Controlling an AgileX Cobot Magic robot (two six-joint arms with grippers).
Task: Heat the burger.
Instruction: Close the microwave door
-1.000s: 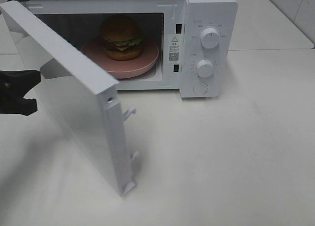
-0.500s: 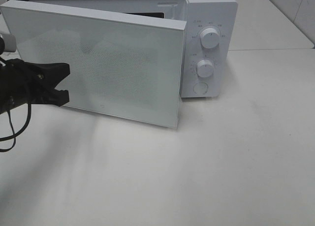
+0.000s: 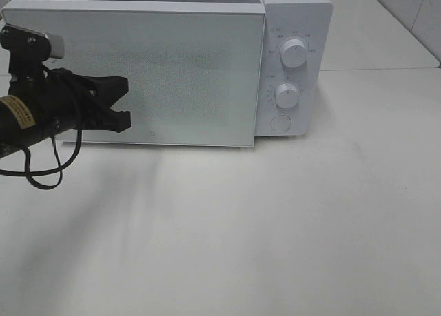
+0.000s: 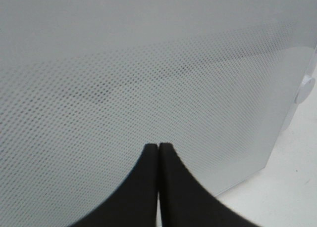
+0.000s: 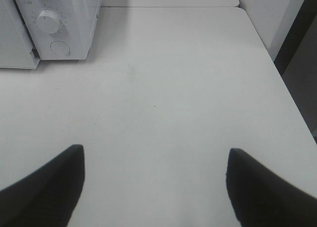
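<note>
Up against the dotted door [image 3: 193, 75] of a white microwave [image 3: 296, 13] toward the table's [image 3: 275, 226] far left corner: left gripper [image 4: 158, 148], black fingers pressed together on nothing, tips at or just off the glass. Door swung across the oven's front, full latching hard to judge. No sight of the burger, interior screened by that door. Nearer the table's right edge, right gripper [image 5: 153, 150], spread wide and empty above bare tabletop.

White microwave [image 3: 293, 27] on white table [image 3: 310, 226], door [image 3: 179, 75] nearly shut; top knob [image 3: 295, 53], lower knob [image 3: 286, 95], round btn [image 3: 280, 123] on right.
</note>
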